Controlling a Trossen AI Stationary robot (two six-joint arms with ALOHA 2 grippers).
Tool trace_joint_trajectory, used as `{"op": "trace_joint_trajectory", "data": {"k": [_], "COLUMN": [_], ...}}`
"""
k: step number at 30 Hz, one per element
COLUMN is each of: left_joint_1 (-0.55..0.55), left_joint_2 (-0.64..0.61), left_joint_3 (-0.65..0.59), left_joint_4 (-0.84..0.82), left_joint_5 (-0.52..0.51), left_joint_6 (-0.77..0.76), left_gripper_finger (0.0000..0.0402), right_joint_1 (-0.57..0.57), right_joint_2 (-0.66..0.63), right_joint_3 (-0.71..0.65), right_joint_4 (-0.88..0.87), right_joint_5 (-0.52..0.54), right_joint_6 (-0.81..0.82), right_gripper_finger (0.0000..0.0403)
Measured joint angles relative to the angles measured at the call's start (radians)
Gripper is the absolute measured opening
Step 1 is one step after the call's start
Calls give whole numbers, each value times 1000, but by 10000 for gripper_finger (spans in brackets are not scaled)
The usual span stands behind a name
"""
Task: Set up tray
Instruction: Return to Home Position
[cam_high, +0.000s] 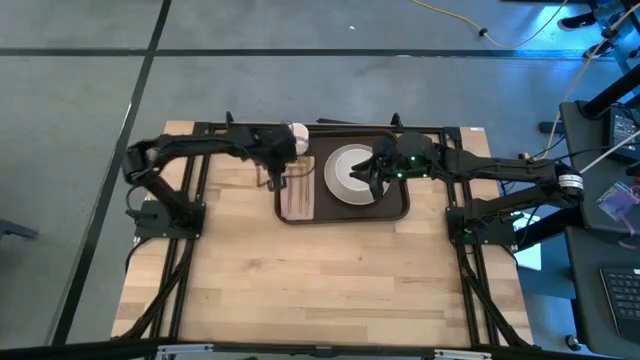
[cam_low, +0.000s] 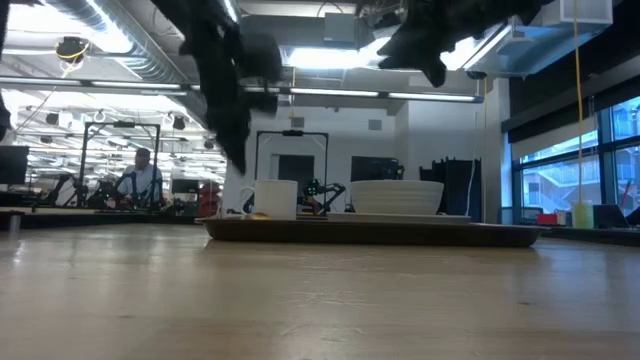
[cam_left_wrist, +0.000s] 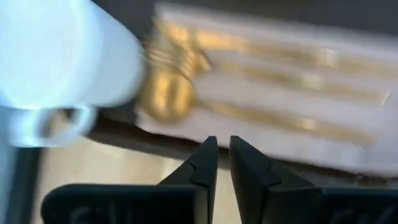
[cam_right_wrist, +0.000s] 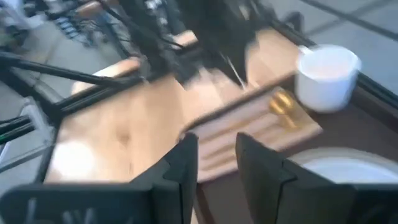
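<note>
1. Table (cam_high: 300, 290): plain wooden boards. The half nearest you carries nothing.

2. Tray (cam_high: 395, 208): it lies flat toward the table's far edge, between the two arm bases. You can take that spot as chosen so either arm reaches it.

3. Napkin (cam_high: 300, 200): it sits on the tray's left part, long side running near to far. Gold cutlery (cam_left_wrist: 298, 81) lies on it in parallel strips, with the spoon (cam_left_wrist: 166, 96) at the end nearest the mug. The napkin likely keeps the metal off the tray and in one group.

4. Plate (cam_high: 350, 175): white, just right of the napkin and about mid-tray, so the cutlery flanks it.

5. Mug (cam_high: 298, 138): white, at the tray's far left corner, just past the napkin's far end.

6. Left gripper (cam_high: 272, 172): it hangs over the napkin's left edge. The fingers are drawn almost together with a thin slit between them, and they hold nothing.

7. Right gripper (cam_high: 372, 172): it is above the plate's right side, fingers apart and empty.

With both grippers bare and every piece laid out, you may judge the setting done and the arms due to go to rest. Lift each one straight up first, since the mug and plate stand close under them.

8. Beyond the table: an open workshop, with one person (cam_low: 140, 180) seated far off.
</note>
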Motion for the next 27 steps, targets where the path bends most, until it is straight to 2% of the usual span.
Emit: {"op": "trace_joint_trajectory", "data": {"k": [2, 5, 8, 11, 13, 16, 18, 21, 27], "left_joint_1": [20, 71, 121, 149, 153, 156, 156, 156, 161], "left_joint_2": [-73, -210, -370, -528, -633, -799, -907, -1049, -1269], "left_joint_3": [2, -25, -124, -263, -353, -478, -550, -646, -777], "left_joint_4": [26, 114, 286, 448, 523, 598, 629, 670, 652], "left_joint_5": [11, 124, 282, 391, 388, 319, 276, 273, 213], "left_joint_6": [-43, -132, -187, -208, -269, -347, -358, -364, -465], "left_gripper_finger": [39, 35, 30, 26, 24, 23, 24, 23, 14], "right_joint_1": [-4, -5, -5, 3, 19, 29, 28, 29, 10], "right_joint_2": [-9, -51, -140, -254, -332, -439, -492, -560, -668], "right_joint_3": [0, -9, -66, -208, -313, -431, -487, -545, -638], "right_joint_4": [-28, -45, -28, 102, 230, 356, 379, 388, 412], "right_joint_5": [2, -8, -14, -13, -15, -25, -55, -95, -94], "right_joint_6": [29, -14, -25, 0, 8, -4, -27, -23, -23], "right_gripper_finger": [110, 110, 110, 110, 110, 110, 110, 110, 110]}}
